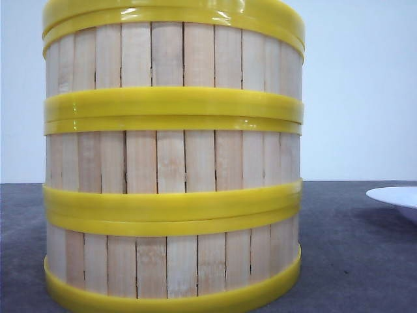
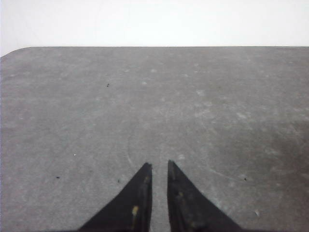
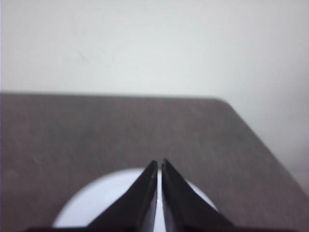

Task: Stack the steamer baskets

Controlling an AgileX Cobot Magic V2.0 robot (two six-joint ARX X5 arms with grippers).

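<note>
Three steamer baskets (image 1: 172, 156) stand stacked on the grey surface (image 1: 352, 254), white plate (image 1: 397, 195) just right | left end effector (image 2: 159, 166) nearly together, empty | right end effector (image 3: 159, 164) together above the plate | step: judged done; retreat without nudging the tower.

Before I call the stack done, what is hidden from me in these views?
- Front view: the steamer baskets fill the frame; top rim cropped, table behind hidden.
- Front view: white plate cut off by the right edge.
- Neither wrist view shows the stack.
- Right wrist view: right pincer covers part of the plate.
</note>
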